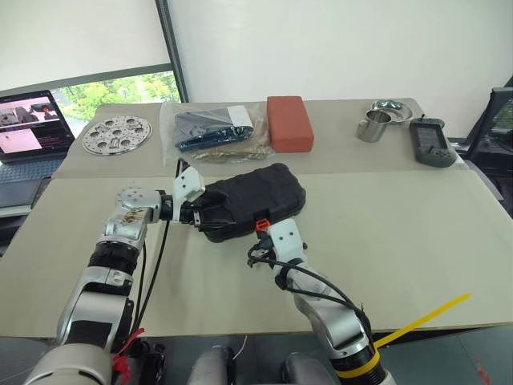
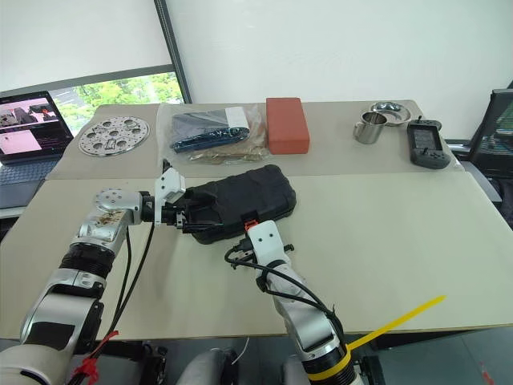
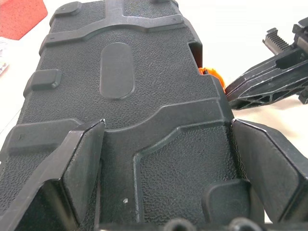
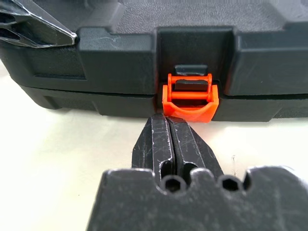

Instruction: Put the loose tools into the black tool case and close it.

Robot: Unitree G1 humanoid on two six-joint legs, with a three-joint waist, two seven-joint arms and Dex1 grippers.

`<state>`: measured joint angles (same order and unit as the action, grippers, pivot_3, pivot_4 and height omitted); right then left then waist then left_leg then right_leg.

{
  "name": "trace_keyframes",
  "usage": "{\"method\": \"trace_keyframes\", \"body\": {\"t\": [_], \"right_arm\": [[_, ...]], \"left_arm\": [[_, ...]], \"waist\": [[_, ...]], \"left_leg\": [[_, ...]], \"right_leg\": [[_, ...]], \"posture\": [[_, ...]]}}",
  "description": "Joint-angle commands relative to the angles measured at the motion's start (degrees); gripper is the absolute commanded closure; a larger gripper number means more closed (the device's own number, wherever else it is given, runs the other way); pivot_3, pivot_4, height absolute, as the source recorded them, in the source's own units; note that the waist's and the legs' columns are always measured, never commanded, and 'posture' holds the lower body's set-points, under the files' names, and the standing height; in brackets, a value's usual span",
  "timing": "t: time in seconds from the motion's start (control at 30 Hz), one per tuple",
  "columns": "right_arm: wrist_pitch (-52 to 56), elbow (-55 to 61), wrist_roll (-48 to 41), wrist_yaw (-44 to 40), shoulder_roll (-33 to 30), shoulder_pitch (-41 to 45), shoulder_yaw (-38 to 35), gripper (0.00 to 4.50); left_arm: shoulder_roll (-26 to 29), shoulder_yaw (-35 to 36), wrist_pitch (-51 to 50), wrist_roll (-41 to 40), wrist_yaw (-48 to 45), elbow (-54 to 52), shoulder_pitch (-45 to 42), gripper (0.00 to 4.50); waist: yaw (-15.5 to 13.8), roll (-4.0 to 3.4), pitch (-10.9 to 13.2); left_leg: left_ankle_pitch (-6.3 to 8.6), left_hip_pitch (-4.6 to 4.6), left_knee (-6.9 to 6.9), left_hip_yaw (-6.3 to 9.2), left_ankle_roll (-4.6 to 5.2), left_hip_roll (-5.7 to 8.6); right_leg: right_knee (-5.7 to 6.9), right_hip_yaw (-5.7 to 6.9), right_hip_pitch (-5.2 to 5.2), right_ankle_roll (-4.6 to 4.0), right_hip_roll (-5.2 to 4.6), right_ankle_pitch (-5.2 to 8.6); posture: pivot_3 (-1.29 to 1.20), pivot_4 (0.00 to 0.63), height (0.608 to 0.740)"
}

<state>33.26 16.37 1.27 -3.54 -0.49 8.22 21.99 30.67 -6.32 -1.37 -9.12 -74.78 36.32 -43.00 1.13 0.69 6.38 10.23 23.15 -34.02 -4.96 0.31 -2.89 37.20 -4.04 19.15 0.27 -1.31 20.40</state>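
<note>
The case (image 1: 250, 200) lies closed in the middle of the counter (image 1: 417, 233). The left hand (image 3: 168, 159) straddles its lid end with fingers spread wide. The right hand (image 4: 169, 137) is clenched on nothing, tips meeting the orange latch (image 4: 189, 97). The shell looks stiff, textured plastic, light enough to slide, so bracing it while pushing the small latch home seems wise.

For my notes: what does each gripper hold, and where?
Nothing is gripped. The open left gripper straddles the tool case; the shut right gripper points at its orange latch.
</note>
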Motion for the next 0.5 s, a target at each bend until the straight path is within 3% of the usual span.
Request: {"method": "trace_keyframes", "body": {"t": [0.03,0.07,0.33,0.47,0.5], "right_arm": [[-0.3,3.2,1.1,0.4,0.1,0.4,-1.0,3.8],[-0.2,3.1,1.4,0.4,-0.1,0.5,-1.0,3.54],[-0.8,3.0,1.8,0.2,0.1,0.4,-2.0,3.54],[-1.2,2.9,1.9,-0.4,0.1,0.5,-1.7,2.52],[-1.2,2.9,1.8,-0.7,0.1,0.5,-1.6,2.04]], "left_arm": [[-0.1,-1.0,-0.5,1.2,0.0,0.7,0.5,0.0],[-0.1,-1.1,-0.5,1.3,-0.1,0.7,0.5,0.0],[-0.2,-1.2,-0.2,1.4,0.0,1.1,0.3,0.0],[-0.2,-1.3,-0.3,1.4,0.0,0.8,0.6,0.0],[-0.2,-1.3,-0.3,1.5,0.0,0.8,0.6,0.0]], "waist": [[0.0,0.0,0.0],[0.0,0.0,0.0],[0.0,0.01,0.0],[0.0,0.01,0.0],[0.0,0.01,0.0]], "left_leg": [[0.0,0.0,0.0,0.0,0.0,0.0],[0.0,0.0,0.0,0.0,0.0,-0.01],[0.0,-0.02,0.01,0.0,0.0,-0.01],[0.0,-0.02,0.01,0.0,0.0,-0.01],[0.0,-0.02,0.01,0.0,0.0,-0.01]], "right_leg": [[0.0,0.0,0.0,0.0,0.0,0.0],[0.0,0.0,0.0,0.0,0.01,0.0],[0.0,0.01,0.0,0.0,0.02,0.0],[0.0,0.0,-0.01,0.0,0.02,0.0],[0.0,0.0,-0.01,0.0,0.02,0.0]], "posture": [[0.0,0.15,0.74],[0.0,0.15,0.74],[0.0,0.15,0.74],[0.0,0.15,0.74],[0.0,0.15,0.74]]}}
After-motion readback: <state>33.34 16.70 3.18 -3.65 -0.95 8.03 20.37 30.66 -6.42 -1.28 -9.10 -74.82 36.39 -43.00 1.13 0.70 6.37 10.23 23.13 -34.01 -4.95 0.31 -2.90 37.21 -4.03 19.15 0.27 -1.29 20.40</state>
